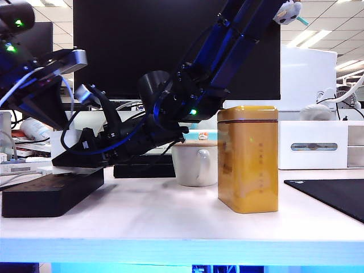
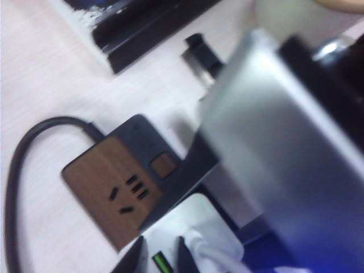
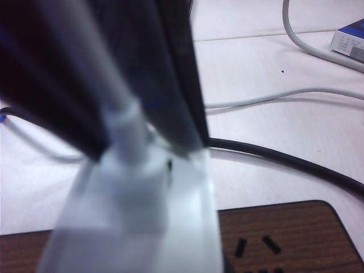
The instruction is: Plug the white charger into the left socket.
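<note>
Counter [image 1: 170, 222]: black power strip [image 1: 51, 193] at far left. Right gripper [image 3: 142, 149] reaches across, fingers clenched on white charger [image 3: 142, 222], held just above strip face beside a socket [image 3: 256, 245]. Left gripper [image 2: 159, 261] over strip end; finger state unclear.

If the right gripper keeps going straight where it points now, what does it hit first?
Likely the power strip: the right gripper, shut on the white charger, points mostly sideways and slightly down, low over its wood-toned face. The remaining gap is unclear.
</note>
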